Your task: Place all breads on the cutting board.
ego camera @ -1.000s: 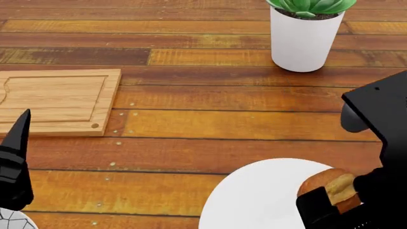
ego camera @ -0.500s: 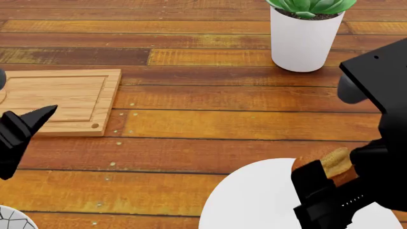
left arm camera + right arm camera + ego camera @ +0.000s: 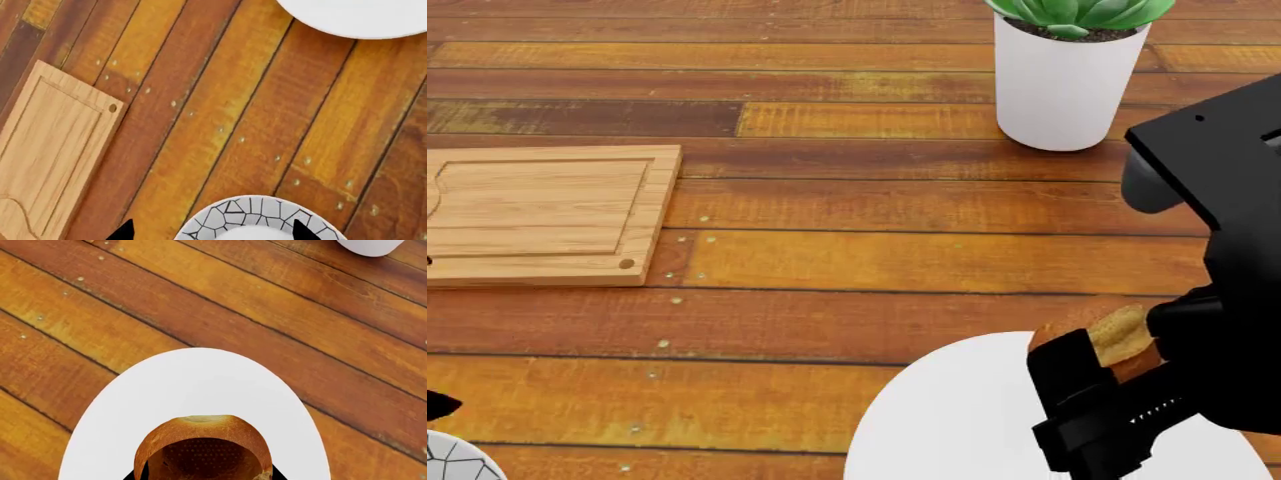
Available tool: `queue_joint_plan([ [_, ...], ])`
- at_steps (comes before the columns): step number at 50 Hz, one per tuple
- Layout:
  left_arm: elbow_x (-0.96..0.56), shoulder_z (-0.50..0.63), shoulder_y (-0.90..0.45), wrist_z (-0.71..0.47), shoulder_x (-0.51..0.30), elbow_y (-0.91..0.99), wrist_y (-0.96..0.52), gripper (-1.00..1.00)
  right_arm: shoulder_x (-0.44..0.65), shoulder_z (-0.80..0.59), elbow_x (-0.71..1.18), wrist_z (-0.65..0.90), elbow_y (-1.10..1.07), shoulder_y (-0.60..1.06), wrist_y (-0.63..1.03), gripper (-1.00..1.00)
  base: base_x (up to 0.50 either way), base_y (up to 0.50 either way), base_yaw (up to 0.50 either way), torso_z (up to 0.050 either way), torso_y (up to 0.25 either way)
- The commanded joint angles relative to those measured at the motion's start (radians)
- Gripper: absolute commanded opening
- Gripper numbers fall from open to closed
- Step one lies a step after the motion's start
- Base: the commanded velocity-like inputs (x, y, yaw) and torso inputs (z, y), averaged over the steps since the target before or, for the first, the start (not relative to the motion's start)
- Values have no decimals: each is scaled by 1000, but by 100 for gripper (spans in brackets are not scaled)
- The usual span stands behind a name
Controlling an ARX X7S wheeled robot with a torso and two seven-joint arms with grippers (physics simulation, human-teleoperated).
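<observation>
**Above the white plate: right gripper clamped on one bread**

From my head camera I see the right gripper (image 3: 1101,375) low at the right edge, its black fingers (image 3: 1070,385) closed against a brown bread (image 3: 1110,335) held over the white plate (image 3: 961,420). Only a slice of crust shows there, between the black parts. My right wrist camera gives more: the bread (image 3: 203,440) is a domed, golden-brown roll with a darker hollowed underside facing the lens, its rounded end pointing away from the gripper, out over the white plate (image 3: 193,385). It looks nearly round, so I cannot name a long axis. I cannot tell whether it still touches the plate.

The cutting board (image 3: 541,215) lies far to the left on the plank tabletop (image 3: 894,260), well apart from the bread, its long axis running left-right in the head view, the small hole at its near right corner. Its face shows no bread. My left wrist camera shows the cutting board (image 3: 47,155) again, plus a crackle-patterned dish (image 3: 257,220) directly under the left gripper (image 3: 210,232); the head view catches only a sliver of that dish (image 3: 461,460) at the bottom left corner.

Left fingers: two black tips (image 3: 123,231) stand wide apart, either side of the patterned dish, holding nothing.

A white pot (image 3: 1065,80) with a green plant stands at the far right.
</observation>
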Motion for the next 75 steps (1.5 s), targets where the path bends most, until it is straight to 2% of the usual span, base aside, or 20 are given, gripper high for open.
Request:
queue_joint_plan([
  [1, 128, 259, -123, 262, -31, 105, 0, 100, -5, -7, -26, -23, 7, 0, -8, -100, 0, 0, 0, 0, 0],
  [8, 101, 256, -124, 277, -66, 151, 16, 100, -9, -16, -18, -23, 6, 17, -7, -100, 0, 0, 0, 0, 0],
  [18, 71, 254, -62, 213, -84, 178, 6, 100, -5, -19, -52, -47, -7, -8, -19, -100, 0, 0, 0, 0, 0],
  [22, 11, 213, -17, 152, -103, 203, 0, 100, 9, -18, -62, -54, -23, -24, -28, -100, 0, 0, 0, 0, 0],
  [38, -2, 282, 55, 70, -163, 265, -19, 100, -3, -23, -108, -86, -10, -36, -46, -100, 0, 0, 0, 0, 0],
  [61, -2, 349, 148, -9, -155, 226, -6, 100, 14, -32, -134, -116, -27, -62, -69, -100, 0, 0, 0, 0, 0],
  [75, -10, 378, 135, -24, -152, 213, -23, 100, 15, -33, -147, -134, -29, -66, -81, -100, 0, 0, 0, 0, 0],
])
